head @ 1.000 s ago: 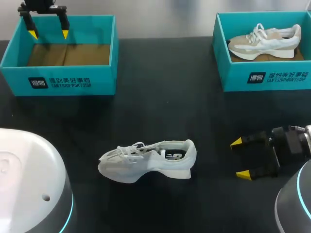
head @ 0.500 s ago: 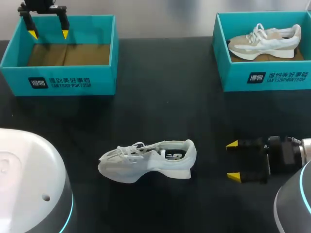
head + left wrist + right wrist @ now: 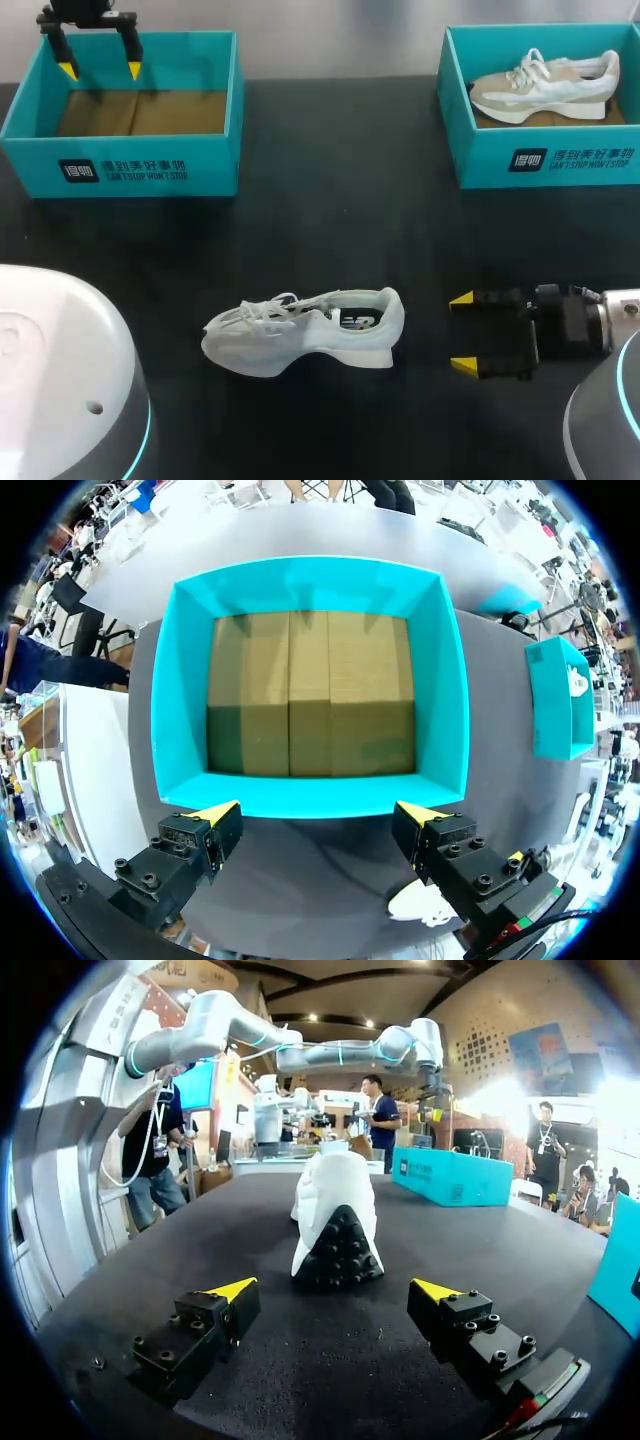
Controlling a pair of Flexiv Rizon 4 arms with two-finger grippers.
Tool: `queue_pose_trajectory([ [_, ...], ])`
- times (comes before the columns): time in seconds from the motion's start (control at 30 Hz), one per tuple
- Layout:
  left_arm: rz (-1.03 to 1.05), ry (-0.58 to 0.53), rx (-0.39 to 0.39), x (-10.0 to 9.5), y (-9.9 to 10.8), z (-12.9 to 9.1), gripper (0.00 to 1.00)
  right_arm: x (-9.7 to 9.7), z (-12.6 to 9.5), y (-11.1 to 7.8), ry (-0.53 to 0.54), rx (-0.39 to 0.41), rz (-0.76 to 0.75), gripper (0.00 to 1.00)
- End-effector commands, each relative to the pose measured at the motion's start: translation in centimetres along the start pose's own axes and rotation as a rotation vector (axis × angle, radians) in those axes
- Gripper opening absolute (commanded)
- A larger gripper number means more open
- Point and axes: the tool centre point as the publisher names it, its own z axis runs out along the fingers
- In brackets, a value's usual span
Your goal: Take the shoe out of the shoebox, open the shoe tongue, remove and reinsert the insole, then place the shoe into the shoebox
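Both pairs wide: right fingers (image 3: 462,299) with the shoe (image 3: 310,330) heel just ahead on the counter (image 3: 330,230), left fingers (image 3: 133,70) above a box (image 3: 150,165) rim.

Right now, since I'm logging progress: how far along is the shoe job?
Done: the white shoe lies on the table, outside the empty shoebox. In hand: the right end effector is open, facing its heel, not touching. Left: tongue, insole out and back, reboxing.
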Motion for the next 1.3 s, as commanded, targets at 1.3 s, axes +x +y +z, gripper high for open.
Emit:
queue_pose_trajectory([
  [1.3,0.000,0.000,0.000,0.0,0.0,0.0,1.00,-0.2,6.3,1.2,-0.080,-0.019,0.043,1.00],
])
